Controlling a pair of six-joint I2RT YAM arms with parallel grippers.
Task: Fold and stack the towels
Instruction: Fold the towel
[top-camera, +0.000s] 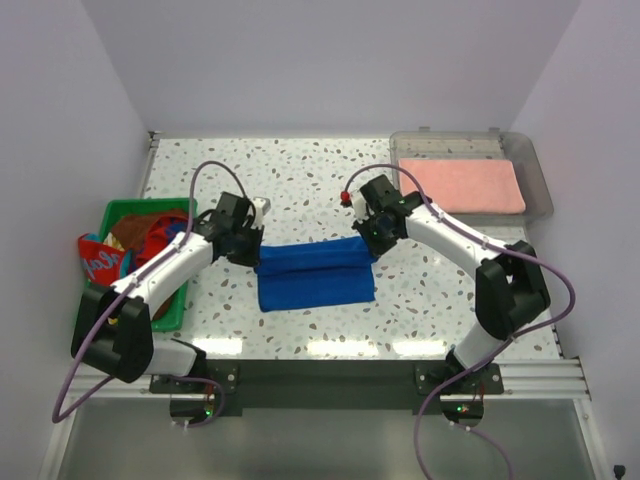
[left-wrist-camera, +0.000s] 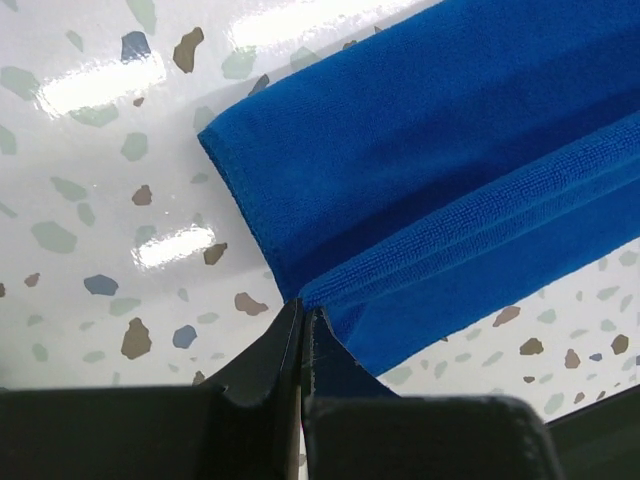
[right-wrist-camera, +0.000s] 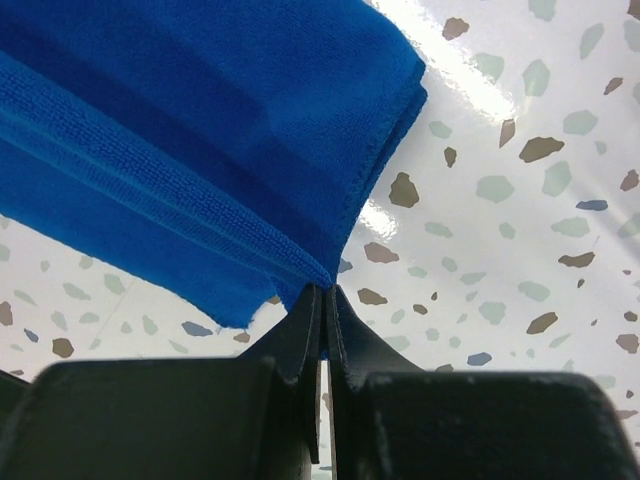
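The royal blue towel is held at both ends of one hem, left gripper and right gripper each clamped on a corner, cloth stretched between them.

One blue towel, one pink towel, one basket, one tray

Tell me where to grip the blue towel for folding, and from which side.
Probably best at its two far corners, one per gripper, coming in from the short ends, as the left gripper and right gripper pinch it now. The blue towel lies wide between the arms, and its layered hems meet at those corners.
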